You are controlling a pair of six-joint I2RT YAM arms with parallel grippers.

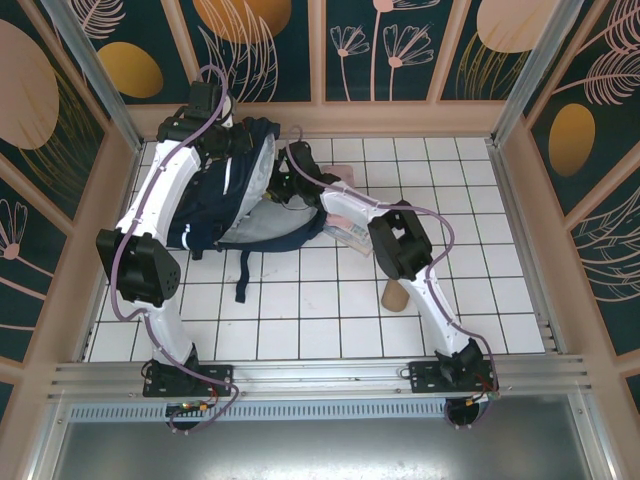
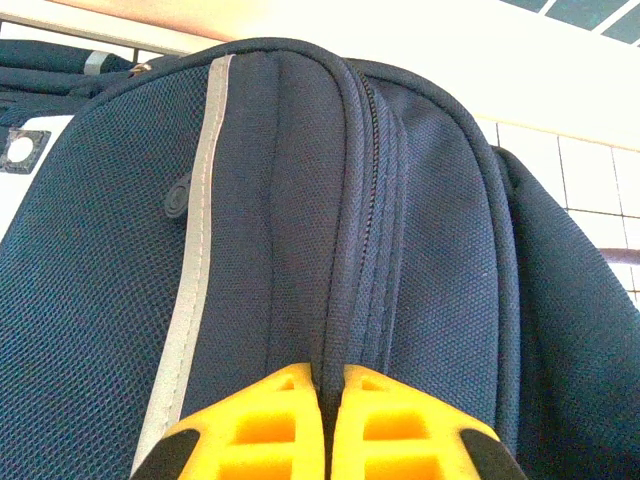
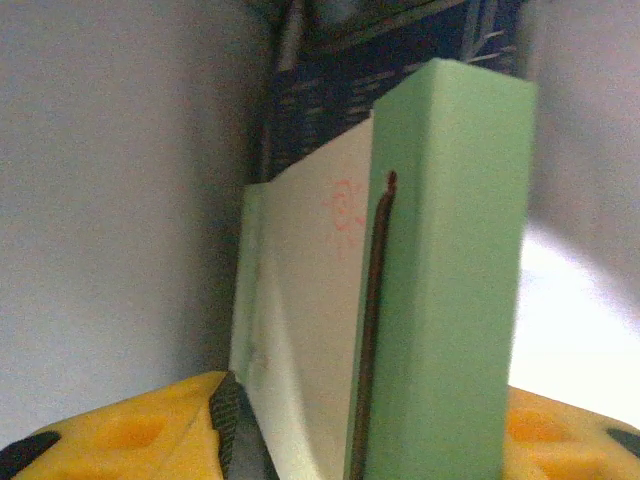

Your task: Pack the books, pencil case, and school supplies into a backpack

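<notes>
The navy backpack point(image 1: 225, 205) lies at the back left of the table, its grey-lined mouth facing right. My left gripper point(image 1: 250, 140) point(image 2: 327, 375) is shut on a fold of the backpack point(image 2: 420, 230), pinching the seam next to the zipper. My right gripper point(image 1: 282, 188) point(image 3: 365, 400) reaches into the mouth. The pale green boxy pencil case stands between its yellow fingers, which are apart, with a thin dark gap at the left pad point(image 3: 222, 420). Behind it shows a navy grid-patterned book point(image 3: 320, 100).
A pinkish flat thing point(image 1: 345, 228) lies half under my right forearm just outside the backpack. A brown cylinder point(image 1: 393, 295) stands on the tiles near the right arm. A dark strap point(image 1: 243, 275) trails toward the front. Patterned walls enclose the table point(image 1: 330, 330).
</notes>
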